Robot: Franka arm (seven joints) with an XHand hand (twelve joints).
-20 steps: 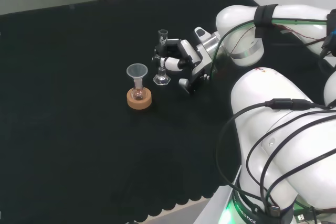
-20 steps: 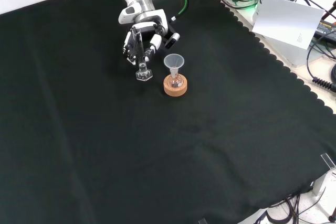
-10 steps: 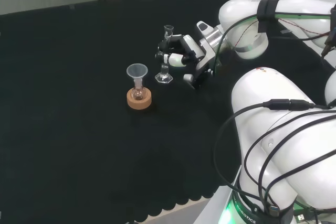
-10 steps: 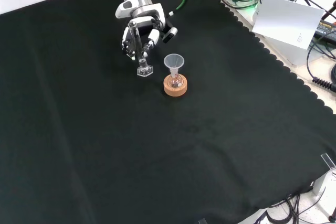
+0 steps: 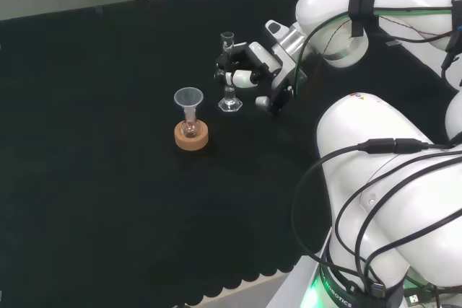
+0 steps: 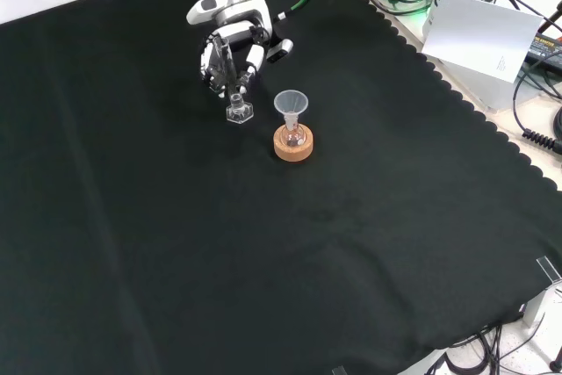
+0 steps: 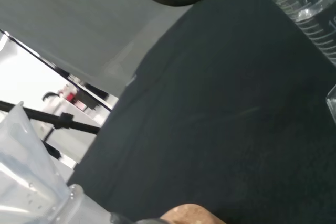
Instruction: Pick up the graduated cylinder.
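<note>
The graduated cylinder (image 5: 229, 70) is a slim clear tube on a hexagonal foot, upright near the middle of the black cloth. My hand (image 5: 253, 70) has its fingers and thumb curled round the tube's middle. In the front view the hand (image 6: 230, 48) comes in from the top and the cylinder's foot (image 6: 238, 112) hangs just below the fingers; I cannot tell whether the foot touches the cloth. The wrist view has the cylinder's marked wall (image 7: 302, 1) close by.
A small round flask with a clear funnel (image 5: 188, 97) in its neck sits on a cork ring (image 5: 191, 135), just left of the cylinder in the head view. In the front view this cork ring (image 6: 293, 145) lies right of the cylinder's foot. The arm's white links (image 5: 390, 200) stand at the right.
The hand, shut on the cylinder, has risen and drawn back toward the arm, and the cylinder's foot has moved with it, away from the flask on the cork ring.
</note>
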